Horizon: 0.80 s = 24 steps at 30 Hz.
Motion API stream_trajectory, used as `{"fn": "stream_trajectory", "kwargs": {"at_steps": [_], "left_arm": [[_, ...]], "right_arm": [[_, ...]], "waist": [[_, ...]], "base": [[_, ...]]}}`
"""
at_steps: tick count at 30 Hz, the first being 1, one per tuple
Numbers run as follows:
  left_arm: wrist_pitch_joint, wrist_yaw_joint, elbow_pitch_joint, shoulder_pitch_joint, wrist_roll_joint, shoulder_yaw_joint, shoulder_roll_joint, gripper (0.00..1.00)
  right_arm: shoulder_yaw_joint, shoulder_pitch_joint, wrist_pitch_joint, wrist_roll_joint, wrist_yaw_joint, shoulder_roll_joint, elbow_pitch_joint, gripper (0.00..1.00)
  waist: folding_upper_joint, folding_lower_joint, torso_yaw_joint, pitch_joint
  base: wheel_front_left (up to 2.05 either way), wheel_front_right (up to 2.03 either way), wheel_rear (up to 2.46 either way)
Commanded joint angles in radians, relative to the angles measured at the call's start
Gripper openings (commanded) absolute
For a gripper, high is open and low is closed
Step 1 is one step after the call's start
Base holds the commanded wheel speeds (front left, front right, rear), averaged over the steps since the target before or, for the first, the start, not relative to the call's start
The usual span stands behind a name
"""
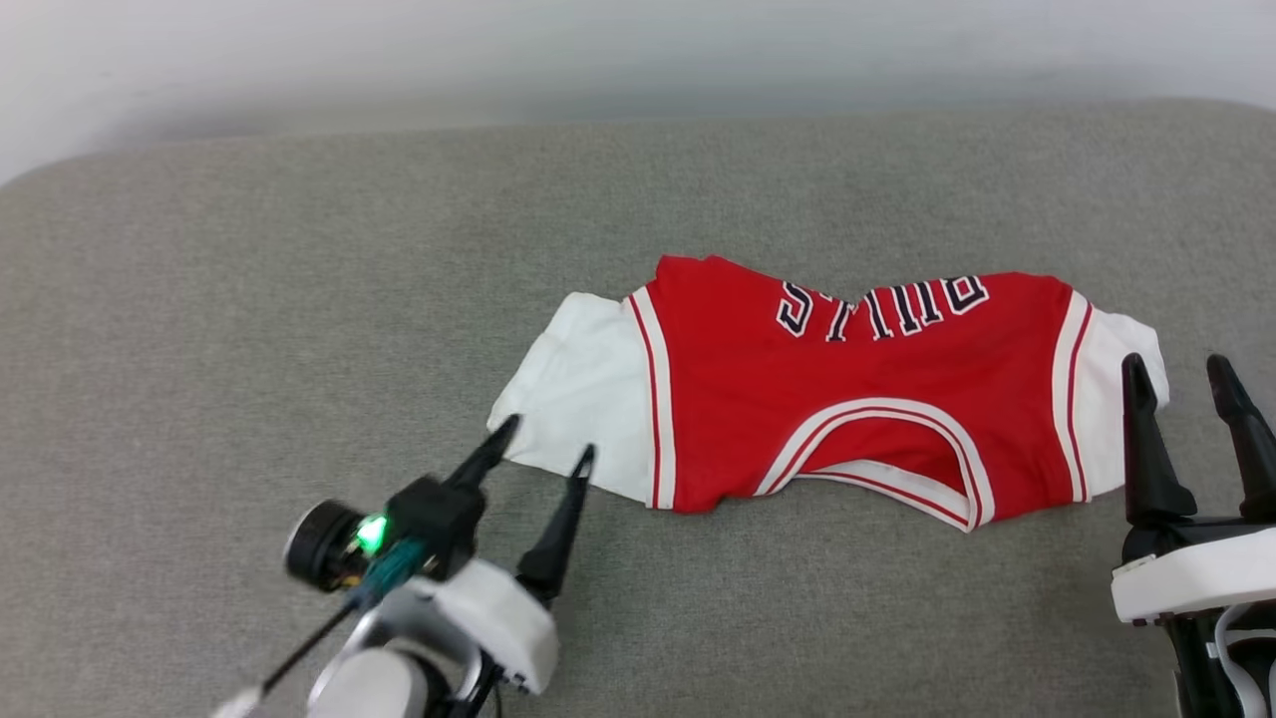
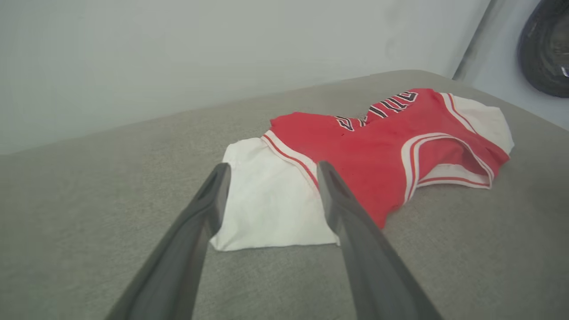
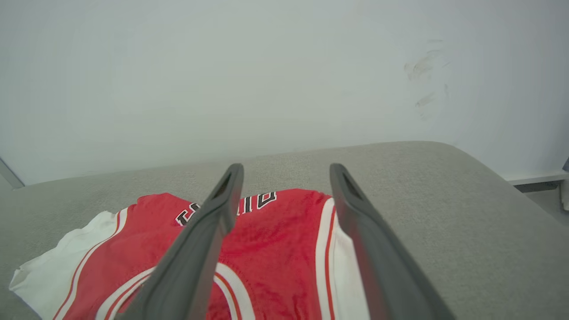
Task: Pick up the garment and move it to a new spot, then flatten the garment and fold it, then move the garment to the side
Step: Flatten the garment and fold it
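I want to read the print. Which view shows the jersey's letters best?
Head view: the letters on the jersey show from above, upside down, unblocked. Left wrist view shows them small and slanted; right wrist view hides some behind the right gripper.

The shirt (image 1: 857,399) is soft matt knit cloth. Its red body looks slightly fuzzy in the right wrist view, and the white sleeves are plainer and smoother. The desk (image 1: 299,299) under it has a grey woven cover, coarse and matt. On the left gripper (image 1: 551,435) the jaws are dark, smooth and matt, probably hard plastic or rubber, with shiny white plastic casing behind. The right gripper (image 1: 1174,359) has the same finish. The wall (image 1: 598,50) is pale, smooth and matt, with faint scuffs.
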Motion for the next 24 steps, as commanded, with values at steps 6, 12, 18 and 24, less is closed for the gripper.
{"fn": "stream_trajectory", "kwargs": {"at_steps": [6, 12, 18, 24], "left_arm": [[0.317, 0.000, 0.011, -0.182, -0.131, -0.188, 0.070, 1.00], [0.534, 0.001, 0.064, -0.366, -0.242, -0.343, 0.147, 1.00], [0.590, 0.001, 0.163, -0.486, -0.266, -0.405, 0.134, 1.00], [0.605, 0.001, 0.261, -0.537, -0.282, -0.481, 0.109, 1.00]], "right_arm": [[0.000, -0.018, 0.001, -0.004, 0.000, -0.011, 0.006, 1.00], [0.011, -0.025, -0.004, -0.020, 0.000, -0.008, 0.026, 1.00], [0.006, -0.033, -0.014, -0.033, 0.000, -0.002, 0.047, 1.00], [-0.001, -0.041, -0.017, -0.044, 0.000, 0.000, 0.062, 1.00]], "waist": [[-0.0001, 0.0000, -0.022, 0.046], [-0.0001, 0.0000, -0.036, 0.090], [-0.0001, 0.0000, -0.048, 0.133], [-0.0001, 0.0000, -0.055, 0.157]], "base": [[0.00, 0.00, 0.00], [0.00, 0.00, 0.00], [0.00, 0.00, 0.00], [0.00, 0.00, 0.00]]}}
